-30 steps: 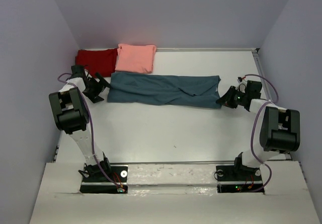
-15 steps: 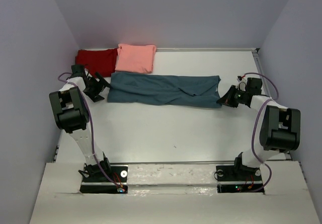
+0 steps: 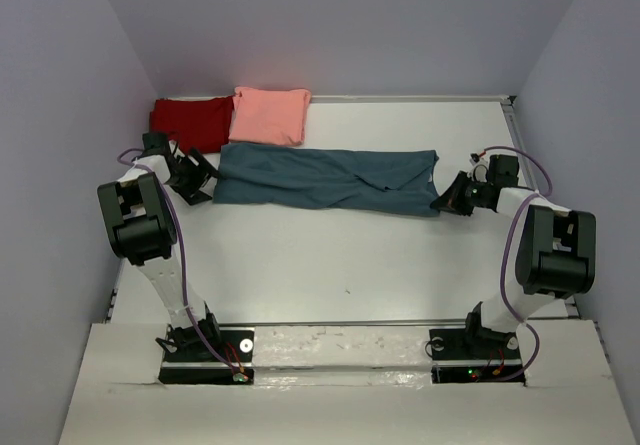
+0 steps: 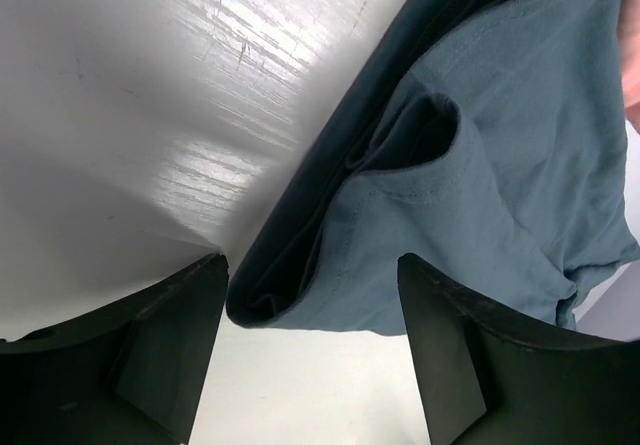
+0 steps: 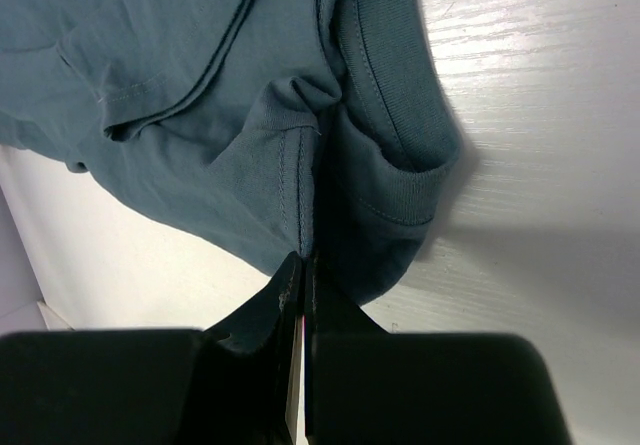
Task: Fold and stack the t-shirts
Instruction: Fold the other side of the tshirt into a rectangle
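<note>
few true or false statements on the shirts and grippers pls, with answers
1. The teal t-shirt lies stretched in a long band between the grippers. True.
2. The left gripper is clamped shut on it. False: the left gripper is open, with the shirt's corner between its fingers.
3. The right gripper is shut, pinching the teal t-shirt's edge. True.
4. The dark red t-shirt lies far right. False: the dark red t-shirt is far left, partly under the salmon-pink t-shirt.

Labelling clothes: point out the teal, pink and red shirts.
teal shirt (image 3: 325,177): top view, middle of the folded strip.
pink shirt (image 3: 270,115): top view, centre of its top face.
red shirt (image 3: 190,120): top view, exposed left part.
</note>
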`<action>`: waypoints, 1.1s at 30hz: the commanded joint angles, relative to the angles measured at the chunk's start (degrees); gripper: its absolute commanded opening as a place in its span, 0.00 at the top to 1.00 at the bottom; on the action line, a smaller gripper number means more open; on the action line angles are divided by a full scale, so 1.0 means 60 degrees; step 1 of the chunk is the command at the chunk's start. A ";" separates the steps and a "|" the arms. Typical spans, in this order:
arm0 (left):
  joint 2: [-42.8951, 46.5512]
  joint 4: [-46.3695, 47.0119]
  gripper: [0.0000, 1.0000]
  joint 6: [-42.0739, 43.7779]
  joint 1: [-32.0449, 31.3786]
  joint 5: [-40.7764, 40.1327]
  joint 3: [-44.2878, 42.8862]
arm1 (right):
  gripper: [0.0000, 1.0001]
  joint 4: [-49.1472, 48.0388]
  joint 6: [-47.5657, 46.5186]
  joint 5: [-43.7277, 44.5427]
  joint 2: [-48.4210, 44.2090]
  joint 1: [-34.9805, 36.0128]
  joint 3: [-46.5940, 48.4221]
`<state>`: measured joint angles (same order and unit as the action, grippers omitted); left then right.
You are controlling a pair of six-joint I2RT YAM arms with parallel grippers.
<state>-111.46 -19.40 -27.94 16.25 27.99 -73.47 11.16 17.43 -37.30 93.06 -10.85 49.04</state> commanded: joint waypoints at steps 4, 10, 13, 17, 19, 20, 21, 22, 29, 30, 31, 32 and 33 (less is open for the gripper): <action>0.0383 -0.0839 0.22 0.0233 0.0002 0.0096 0.0336 | 1.00 0.0030 -0.0224 0.0122 0.0106 0.0007 0.0397; 0.0471 -0.0927 0.46 0.0277 0.0002 0.0242 0.0614 | 1.00 0.0059 -0.0224 0.0152 0.0179 0.0007 0.0426; 0.0515 -0.1044 0.52 0.0336 0.0002 0.0257 0.0673 | 1.00 0.0074 -0.0239 0.0152 0.0252 0.0007 0.0455; 0.0617 -0.1220 0.58 0.0365 0.0002 0.0082 0.0644 | 1.00 0.0089 -0.0254 0.0152 0.0267 0.0007 0.0455; 0.0603 -0.1235 0.60 0.0351 0.0002 0.0052 0.0629 | 1.00 0.0088 -0.0254 0.0152 0.0282 0.0007 0.0426; 0.0588 -0.1278 0.60 0.0365 0.0002 0.0023 0.0600 | 1.00 0.0103 -0.0268 0.0152 0.0282 0.0007 0.0426; 0.0588 -0.1308 0.59 0.0380 0.0002 0.0008 0.0600 | 1.00 0.0103 -0.0268 0.0167 0.0282 0.0007 0.0426; 0.0588 -0.1323 0.58 0.0380 0.0002 -0.0021 0.0556 | 1.00 0.0089 -0.0268 0.0152 0.0282 0.0007 0.0426; 0.0603 -0.1542 0.32 0.0468 0.0001 -0.0051 0.0175 | 1.00 0.0103 -0.0268 0.0138 0.0355 0.0007 0.0441; 0.0603 -0.1542 0.30 0.0482 0.0002 -0.0021 0.0146 | 1.00 0.0103 -0.0268 0.0152 0.0369 0.0007 0.0441; 0.0603 -0.1557 0.30 0.0483 0.0002 0.0037 0.0088 | 1.00 0.0103 -0.0268 0.0152 0.0370 0.0007 0.0441; 0.0617 -0.1543 0.30 0.0468 0.0002 0.0110 0.0073 | 1.00 0.0118 -0.0283 0.0152 0.0370 0.0007 0.0441; 0.0632 -0.1542 0.30 0.0439 0.0002 0.0140 0.0072 | 1.00 0.0118 -0.0283 0.0138 0.0384 0.0007 0.0455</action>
<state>-109.82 -26.02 -26.15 16.21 28.23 -71.31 11.64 16.67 -36.67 94.89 -10.85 49.47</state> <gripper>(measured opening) 0.695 0.026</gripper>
